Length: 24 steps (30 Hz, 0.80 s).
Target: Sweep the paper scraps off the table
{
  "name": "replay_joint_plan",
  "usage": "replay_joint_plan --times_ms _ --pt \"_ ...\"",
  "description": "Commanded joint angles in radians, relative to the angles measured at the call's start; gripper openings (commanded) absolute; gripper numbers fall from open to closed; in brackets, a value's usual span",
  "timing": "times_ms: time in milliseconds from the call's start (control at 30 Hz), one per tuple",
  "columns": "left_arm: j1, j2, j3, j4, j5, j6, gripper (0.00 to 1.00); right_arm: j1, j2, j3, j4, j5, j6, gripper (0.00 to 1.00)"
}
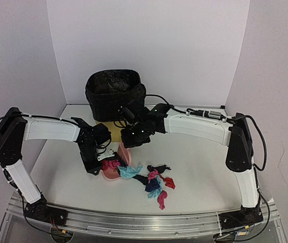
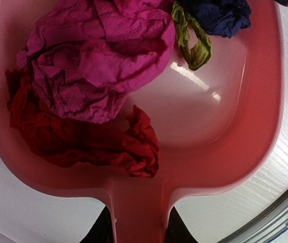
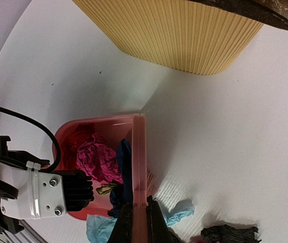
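Crumpled paper scraps (image 1: 154, 183) in pink, red, light blue, navy and black lie strung across the smooth white table (image 1: 199, 162), at the mouth of a glossy pink plastic dustpan (image 2: 224, 126). More sit inside its shallow, rounded pan: a deeply creased magenta wad, a darker red one, a twisted olive-green strip and a navy ball cut off by the top of the wrist view. The left gripper (image 2: 139, 230) is clamped on the dustpan's narrow handle, with only the dark edges of its fingers showing at the bottom of the frame. The right gripper (image 3: 139, 228) is closed on a flat pink brush (image 3: 139, 167), seen edge-on along the pan's open side. Its bristles are hard to make out and may be hidden against the paper. Behind stands a bin (image 1: 114, 91) with ribbed yellow walls and a wrinkled black liner (image 3: 280, 15), its lower part blocked by the arms in the overhead view.
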Motion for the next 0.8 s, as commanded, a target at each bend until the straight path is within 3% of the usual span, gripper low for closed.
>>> replay_joint_plan --times_ms 0,233,767 --pt "-0.002 -0.003 0.024 0.012 0.015 0.018 0.00 0.009 0.020 0.033 0.038 -0.013 0.077 0.00" --pt "-0.002 -0.023 0.008 0.058 0.041 0.014 0.00 0.010 -0.022 -0.014 0.133 -0.024 0.078 0.00" --pt "-0.002 -0.089 -0.082 0.188 0.029 -0.017 0.00 0.009 -0.165 -0.134 0.132 0.257 -0.031 0.00"
